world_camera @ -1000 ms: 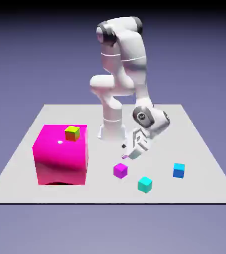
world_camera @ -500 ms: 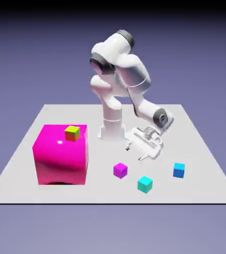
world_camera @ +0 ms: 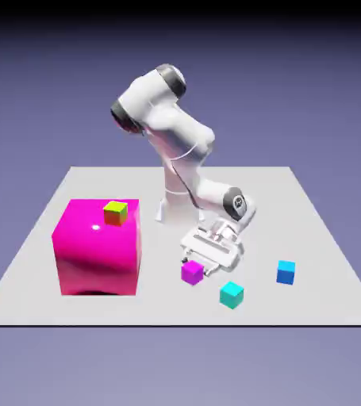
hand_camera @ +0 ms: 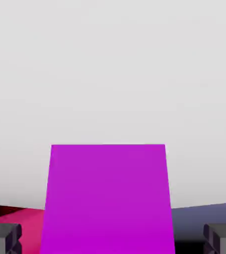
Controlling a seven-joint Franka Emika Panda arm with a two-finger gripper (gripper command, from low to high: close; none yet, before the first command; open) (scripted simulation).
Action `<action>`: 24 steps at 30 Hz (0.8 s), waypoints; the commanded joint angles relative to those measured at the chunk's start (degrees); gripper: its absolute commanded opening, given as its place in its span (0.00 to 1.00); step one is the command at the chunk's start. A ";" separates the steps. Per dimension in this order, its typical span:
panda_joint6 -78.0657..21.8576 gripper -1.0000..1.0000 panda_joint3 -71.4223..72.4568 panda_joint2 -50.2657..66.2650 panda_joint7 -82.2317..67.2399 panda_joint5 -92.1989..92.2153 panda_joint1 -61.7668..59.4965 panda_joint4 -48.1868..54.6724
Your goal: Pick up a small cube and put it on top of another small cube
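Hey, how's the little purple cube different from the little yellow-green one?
The purple cube rests on the table; the yellow-green cube sits atop the big pink cube. The purple cube lies between the gripper fingers; the yellow-green cube stands clear of the arm. Both look similar in size.

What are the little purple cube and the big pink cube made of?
It's a rendered scene, so only looks count. The little purple cube looks like matte plastic: flat, even colour, no shine. The big pink cube looks like glossy plastic, with a bright spot on top and sheen on its sides.
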 commanded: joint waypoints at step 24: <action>-10.84 0.00 7.17 3.28 -2.15 36.71 16.94 30.86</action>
